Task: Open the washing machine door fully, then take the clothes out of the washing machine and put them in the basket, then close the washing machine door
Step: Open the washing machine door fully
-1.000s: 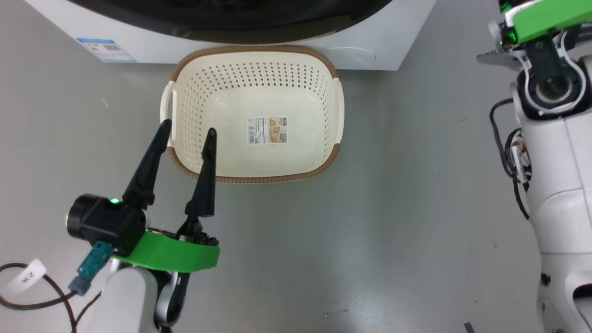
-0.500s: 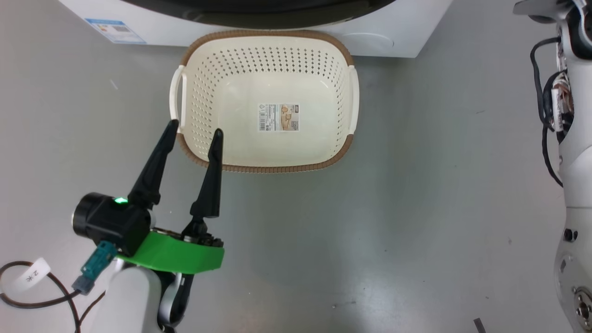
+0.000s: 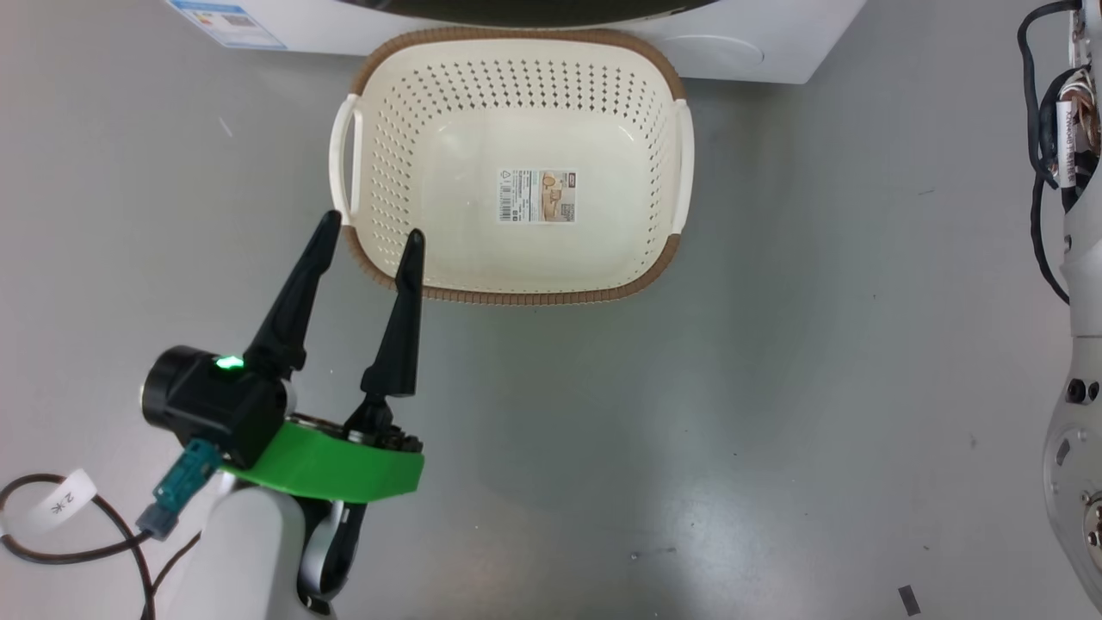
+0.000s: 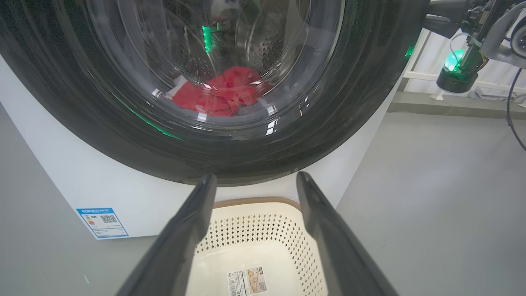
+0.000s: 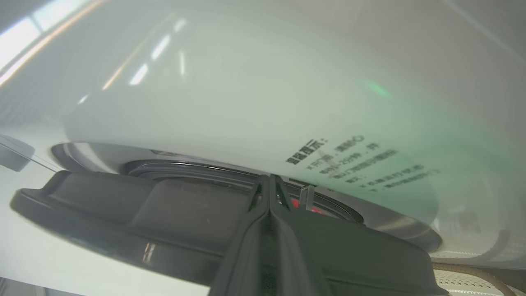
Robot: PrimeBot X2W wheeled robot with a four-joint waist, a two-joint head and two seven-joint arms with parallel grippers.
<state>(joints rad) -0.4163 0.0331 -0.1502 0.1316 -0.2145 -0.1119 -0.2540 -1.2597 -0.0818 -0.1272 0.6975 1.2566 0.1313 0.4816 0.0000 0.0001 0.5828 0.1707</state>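
1. Head view, basket. The basket (image 3: 534, 295) sits upper centre on a smooth grey floor (image 3: 732, 430). It is cream plastic, a rounded rectangle, with walls pierced by rows of small holes and a brown woven-look rim. Its mouth faces up at the camera. Its long axis runs left to right across the frame, with a handle at each short end. A paper label (image 3: 536, 195) lies flat on its bottom. Its far rim is just beside the white front of the washing machine (image 3: 775, 47) at the top edge; contact cannot be told.
2. Head view, arms. The left gripper (image 3: 373, 226) is at lower left. Its two long matt black tapering fingers point up the frame, spread apart with nothing between them. The tips overlap the basket's near left corner. A pale forearm (image 3: 1076, 413) stands at the right edge.
3. Left wrist view. The washing machine door (image 4: 61, 123) spans the upper frame as a wide glossy black ring round clear glass, face-on to the camera. Through the glass the clothes (image 4: 222, 92) show as crumpled red fabric with a white patch at left, lying low in the perforated steel drum (image 4: 279, 49). A blue sticker (image 4: 102, 222) is on the white panel at lower left.
4. Right wrist view, blurred. The right gripper (image 5: 269, 181) is at lower centre, its fingers pressed flat together with nothing between them. The tips are at the edge of a dark moulded rim; contact cannot be told. A sliver of red shows just right of the tips.
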